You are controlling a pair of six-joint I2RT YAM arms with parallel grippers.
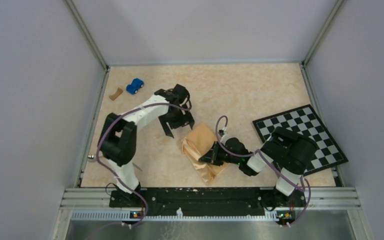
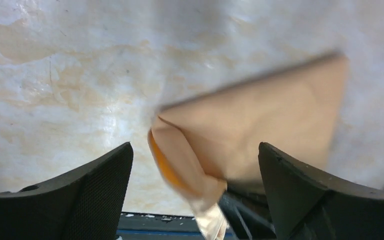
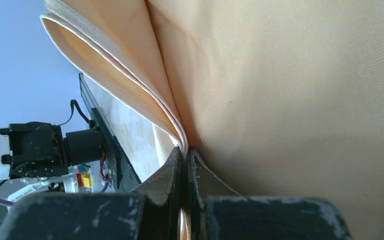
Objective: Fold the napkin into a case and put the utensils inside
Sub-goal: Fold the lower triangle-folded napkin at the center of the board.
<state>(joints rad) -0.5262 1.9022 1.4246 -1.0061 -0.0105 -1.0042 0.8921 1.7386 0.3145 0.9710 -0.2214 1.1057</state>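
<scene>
The tan-orange napkin (image 1: 200, 147) lies partly folded in the middle of the table, its near edge lifted. My right gripper (image 1: 211, 156) is shut on that edge. In the right wrist view the fingertips (image 3: 177, 165) pinch several layers of the napkin (image 3: 290, 100). My left gripper (image 1: 177, 125) is open and empty, just beyond the napkin's far-left corner. In the left wrist view the napkin (image 2: 260, 120) sits between and beyond the spread fingers (image 2: 80, 195). A small silvery piece (image 1: 93, 158) shows at the table's left edge, and I cannot tell whether it is a utensil.
The black-and-white checkerboard (image 1: 300, 137) lies at the right, partly under the right arm. A small blue toy car (image 1: 135, 86) and a brown curved scrap (image 1: 115, 93) sit at the far left. Grey walls close in the table on three sides.
</scene>
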